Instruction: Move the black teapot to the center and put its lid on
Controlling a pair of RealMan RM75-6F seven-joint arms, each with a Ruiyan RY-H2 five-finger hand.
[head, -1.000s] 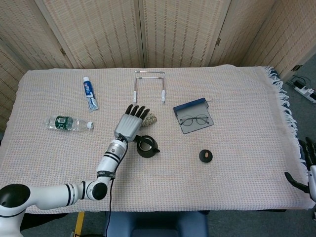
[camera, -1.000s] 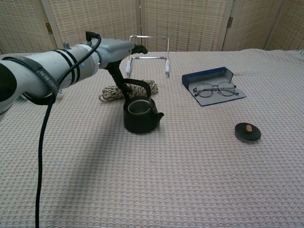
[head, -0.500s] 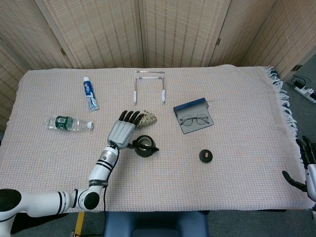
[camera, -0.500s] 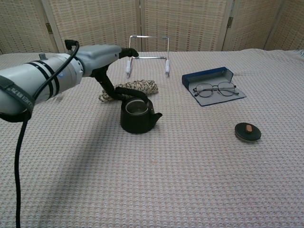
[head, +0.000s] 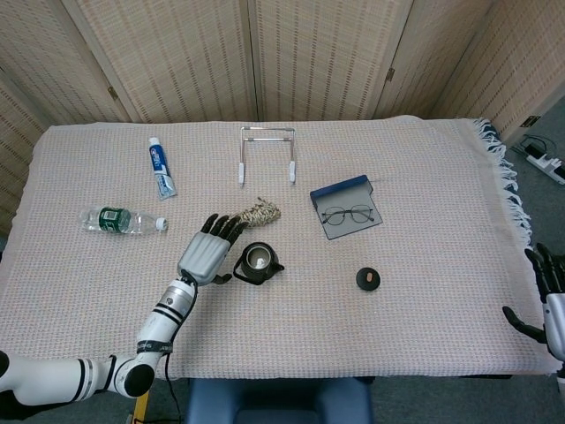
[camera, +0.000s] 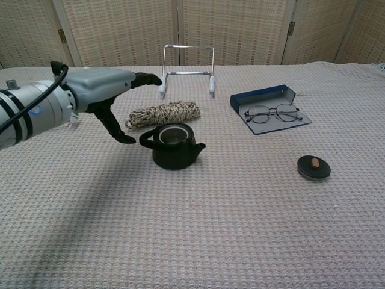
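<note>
Left hand (head: 205, 257): mine, empty, fingers spread, hovering just left of the black teapot (head: 256, 263) at frame centre-left, not touching it; the handle points toward my palm.
Right hand (head: 546, 299): mine, at the lower-right frame edge off the bench's side, fingers apart, holding nothing.
Teapot: upright and uncovered near the bench's middle, spout aimed right in the chest view.
Lid (head: 368, 279): flat on the cloth, well right of the teapot, between it and my right hand; I judge it roughly midway, though the right hand has the clearer line in.
Next step: the lid, I reckon, since the pot already looks about central.
Beyond: a coil of rope (head: 257, 212) just behind the pot; glasses (head: 347, 214) on a blue case.
Surface: a woven pinkish cloth over the bench (head: 424, 177).
Room: rattan screens (head: 309, 53) across the top.
</note>
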